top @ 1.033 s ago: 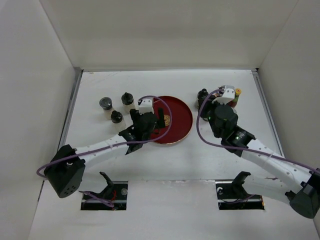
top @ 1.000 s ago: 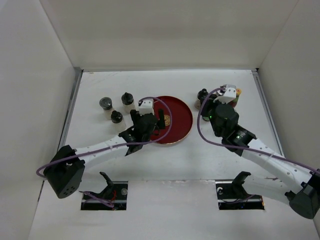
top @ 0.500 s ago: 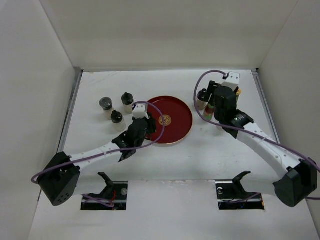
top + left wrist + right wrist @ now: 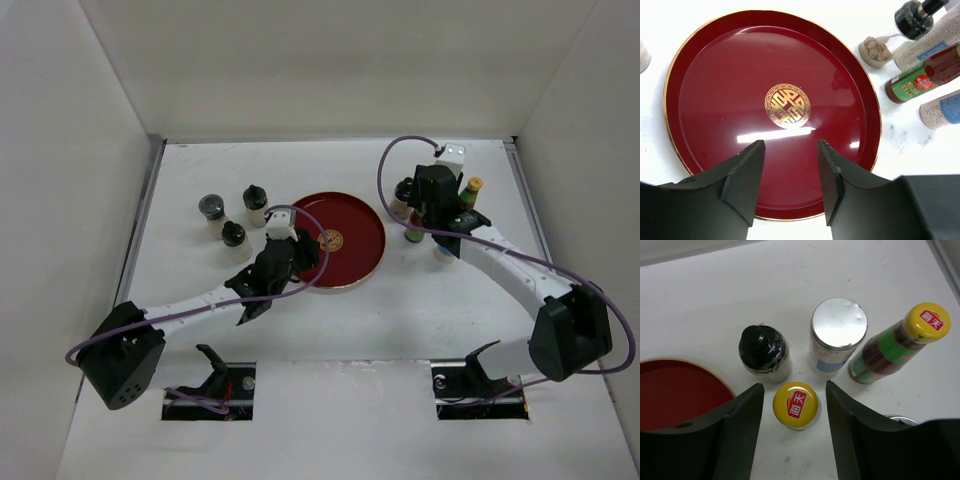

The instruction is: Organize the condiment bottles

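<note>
White desk (image 4: 380, 320) carrying a round red tray (image 4: 358, 225) with a gold rim and a gold emblem at its centre.

Left claw (image 4: 790, 146): fingers apart, holding nothing, tips over the tray's near edge.

Right claw (image 4: 794, 390): fingers apart, one on each side of an upright yellow-capped bottle (image 4: 796, 406), with a gap showing on both sides.

The bottles form two groups.

Right of the tray, close together around the right claw:
- a black-topped jar (image 4: 762, 352) just beside the tray's rim
- a silver-lidded shaker (image 4: 838, 332) with a pale blue band
- a green-labelled bottle (image 4: 890, 347), dark, also yellow-capped
- a second silver lid (image 4: 900, 418), mostly hidden behind the claw's finger

Left of the tray, off its rim, three small jars stand near one another:
- a wide-lidded jar (image 4: 211, 209)
- a rear jar (image 4: 255, 197)
- a front jar (image 4: 233, 235), nearest the left arm
</note>
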Controlling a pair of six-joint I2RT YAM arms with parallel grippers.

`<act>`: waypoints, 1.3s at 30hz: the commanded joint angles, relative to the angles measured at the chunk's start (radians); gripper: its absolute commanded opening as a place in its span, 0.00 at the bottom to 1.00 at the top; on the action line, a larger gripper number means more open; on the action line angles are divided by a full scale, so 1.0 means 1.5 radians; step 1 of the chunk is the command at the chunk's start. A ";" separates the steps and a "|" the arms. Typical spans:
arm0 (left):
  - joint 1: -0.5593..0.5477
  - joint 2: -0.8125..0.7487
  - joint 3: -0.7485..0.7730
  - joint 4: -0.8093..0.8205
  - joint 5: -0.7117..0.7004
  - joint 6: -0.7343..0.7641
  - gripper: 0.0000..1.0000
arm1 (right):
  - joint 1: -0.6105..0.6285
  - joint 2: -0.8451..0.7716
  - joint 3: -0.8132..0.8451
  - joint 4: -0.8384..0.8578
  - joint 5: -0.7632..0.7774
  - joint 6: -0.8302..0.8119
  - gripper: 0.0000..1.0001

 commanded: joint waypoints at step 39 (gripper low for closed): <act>0.079 -0.065 -0.064 0.070 0.019 -0.053 0.59 | 0.147 0.082 0.247 0.098 -0.030 0.012 0.17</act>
